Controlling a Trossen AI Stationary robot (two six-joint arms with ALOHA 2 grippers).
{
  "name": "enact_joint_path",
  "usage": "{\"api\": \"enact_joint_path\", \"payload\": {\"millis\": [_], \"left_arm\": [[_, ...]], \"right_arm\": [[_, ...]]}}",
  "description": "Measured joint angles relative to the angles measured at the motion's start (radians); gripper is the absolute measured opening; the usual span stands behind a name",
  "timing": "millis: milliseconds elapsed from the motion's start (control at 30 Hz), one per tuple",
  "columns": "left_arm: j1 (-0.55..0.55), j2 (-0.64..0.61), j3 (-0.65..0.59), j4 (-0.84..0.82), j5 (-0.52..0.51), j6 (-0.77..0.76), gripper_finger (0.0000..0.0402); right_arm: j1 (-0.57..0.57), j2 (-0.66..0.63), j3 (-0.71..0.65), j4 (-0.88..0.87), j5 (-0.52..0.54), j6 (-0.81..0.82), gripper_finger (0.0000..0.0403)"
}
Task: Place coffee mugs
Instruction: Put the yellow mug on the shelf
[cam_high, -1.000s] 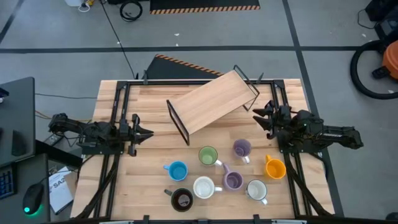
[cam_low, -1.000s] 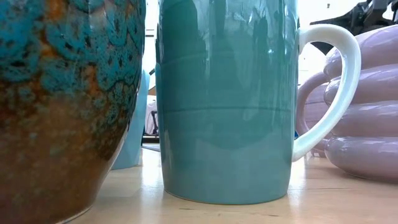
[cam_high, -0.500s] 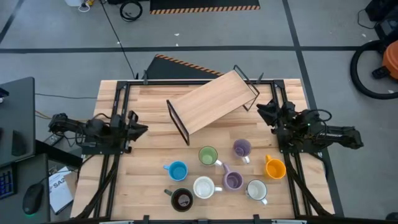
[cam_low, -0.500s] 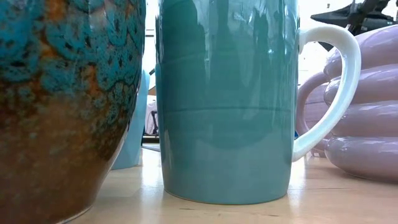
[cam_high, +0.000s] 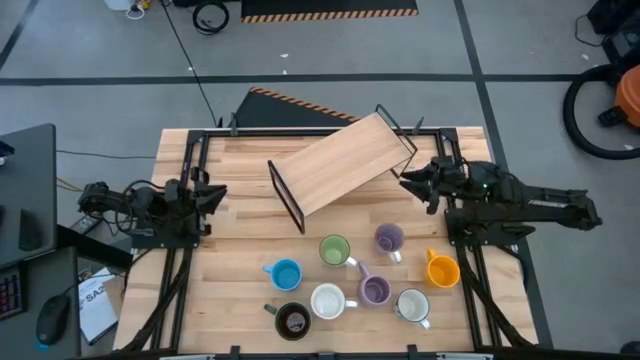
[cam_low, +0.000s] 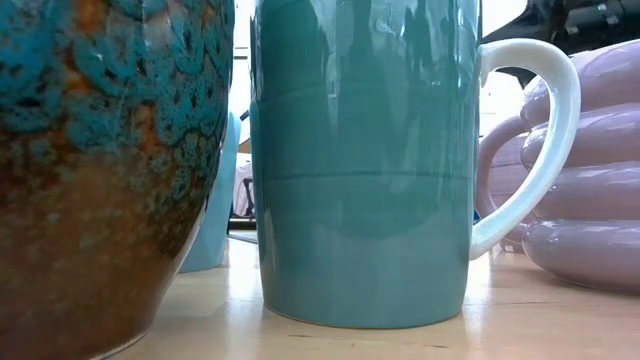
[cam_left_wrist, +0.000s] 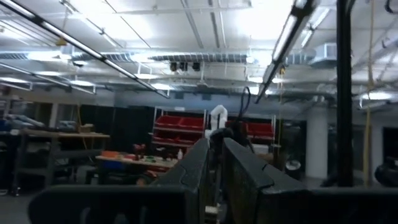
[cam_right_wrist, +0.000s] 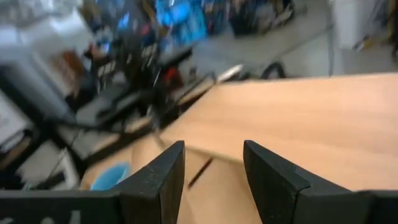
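Both arms have shifted: my right end effector (cam_high: 404, 180), open and empty, now nears the wooden rack (cam_high: 342, 162), mugs (cam_high: 352, 275) untouched in front of it, while the left end effector (cam_high: 222, 191) retreats, closed.

Over the last second the right gripper (cam_high: 407, 180) has turned and moved slightly toward the tilted wooden rack (cam_high: 340, 162), its open fingers now just beside the rack's black wire end, where earlier they sat nearer the table's right rail. The left gripper (cam_high: 216, 193), fingers nearly together, has drawn back toward the table's left edge and tipped upward, its wrist camera now facing the room's ceiling.
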Motion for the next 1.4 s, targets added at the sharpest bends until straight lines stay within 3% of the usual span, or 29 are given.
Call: {"api": "enact_joint_path", "payload": {"millis": [200, 500, 800, 1067, 1400], "left_arm": [[0.000, 0.000, 0.022, 0.001, -0.044, 0.037, 0.0054], [0.000, 0.000, 0.022, -0.001, -0.071, 0.070, 0.0054], [0.000, 0.000, 0.023, 0.000, -0.309, 0.052, 0.0054], [0.000, 0.000, 0.023, 0.001, -0.315, 0.071, 0.0054], [0.000, 0.000, 0.024, 0.011, -0.316, 0.098, 0.0054]], "right_arm": [[0.073, 0.170, 0.184, -0.244, -0.059, 0.008, 0.0170], [0.246, 0.394, 0.422, -0.536, 0.065, 0.065, 0.0170], [0.420, 0.571, 0.519, -0.775, 0.055, 0.319, 0.0169], [0.572, 0.719, 0.608, -0.931, -0.026, 0.524, 0.0169], [0.766, 0.835, 0.696, -0.992, -0.031, 0.603, 0.0169]]}}
